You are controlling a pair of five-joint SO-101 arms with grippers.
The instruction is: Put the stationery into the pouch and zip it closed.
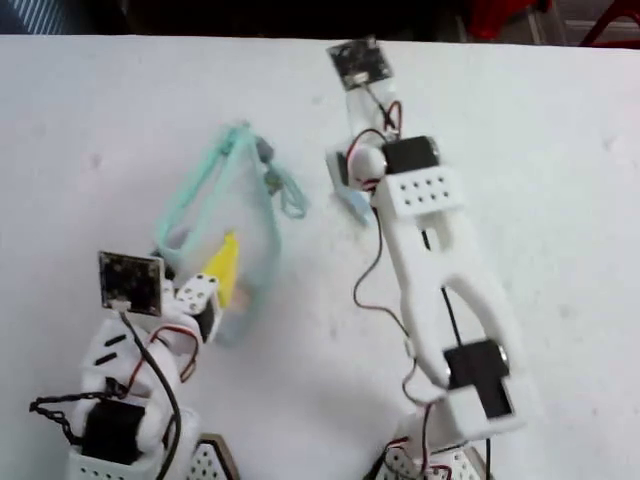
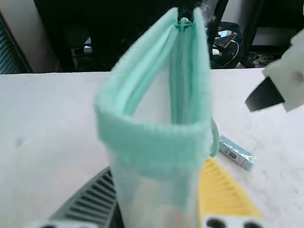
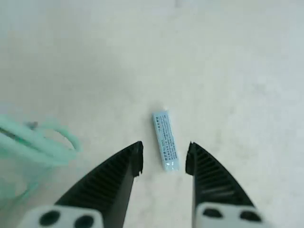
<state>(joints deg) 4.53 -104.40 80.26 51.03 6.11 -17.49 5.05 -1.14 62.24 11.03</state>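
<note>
A translucent pouch [image 1: 222, 205] with mint-green zipper trim lies left of centre, its mouth [image 2: 156, 118] standing open. My left gripper [image 1: 215, 288] is shut on the pouch's near end, with the yellow finger [image 2: 223, 194] on one side and the grey finger [image 2: 90, 202] on the other. A small light-blue stationery stick [image 3: 165, 141] lies flat on the table to the right of the pouch [image 2: 236, 152]. My right gripper [image 3: 164, 154] hovers open over the stick, one black finger on each side of its near end, not touching. The zipper pull loop [image 3: 64, 140] trails toward the stick.
The white table [image 1: 520, 120] runs wide to the right and toward the back. The right arm [image 1: 440, 270] stretches from the front edge up to the middle. Its gripper shows in the left wrist view [image 2: 280, 85] beside the pouch.
</note>
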